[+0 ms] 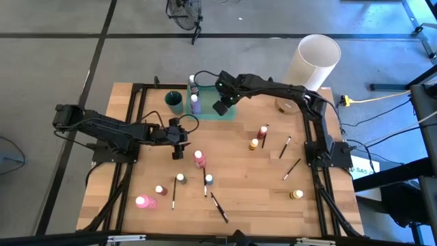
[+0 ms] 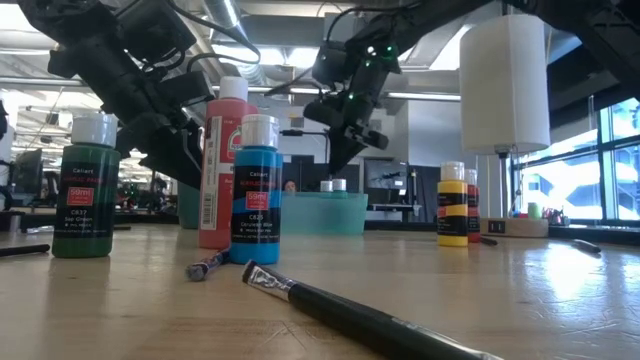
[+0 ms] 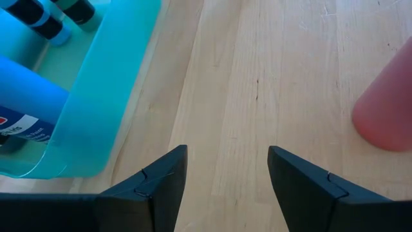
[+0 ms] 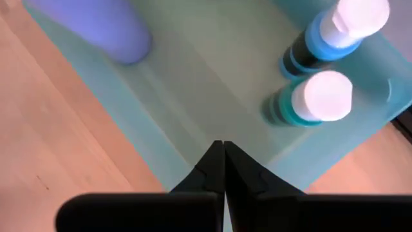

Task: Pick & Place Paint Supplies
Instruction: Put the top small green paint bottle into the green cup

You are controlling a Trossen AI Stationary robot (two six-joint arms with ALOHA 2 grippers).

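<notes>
Progress looks like an early stretch of the job, judged from the right pincer (image 4: 223, 169), which hangs over the translucent green tray (image 1: 232, 113) with its fingers pressed together and nothing between them. Below it in the right wrist view stand two white-capped bottles (image 4: 322, 96) with dark and blue bodies, and a purple bottle (image 1: 196, 104) stands at the tray's other end; so a few supplies at most are already in place.

The left pincer (image 1: 178, 147) hovers over bare wood just beside the tray, fingers half open and empty, with the big pink-red bottle (image 1: 199, 159) close by as a likely next pick.

Most of the work remains. Still out on the desk (image 1: 246, 184) are a pink bottle (image 1: 143, 201) standing near the front left corner, a small red one (image 1: 160, 190), a green one (image 1: 181, 178), a blue one (image 1: 209, 179), a red (image 1: 263, 131) and a yellow bottle (image 1: 254, 144) together near the middle, another yellow bottle (image 1: 295, 195) at the right, and several thin dark paintbrushes (image 1: 219, 207) scattered about. A dark green cup (image 1: 174, 100) sits beside the tray and the white lamp (image 1: 314, 60) at the far right corner.

Writing: the low view shows labels on the green (image 2: 85, 185), blue (image 2: 256, 190) and yellow bottles, but only a blurred brand line and small print, too unclear to read with confidence.
</notes>
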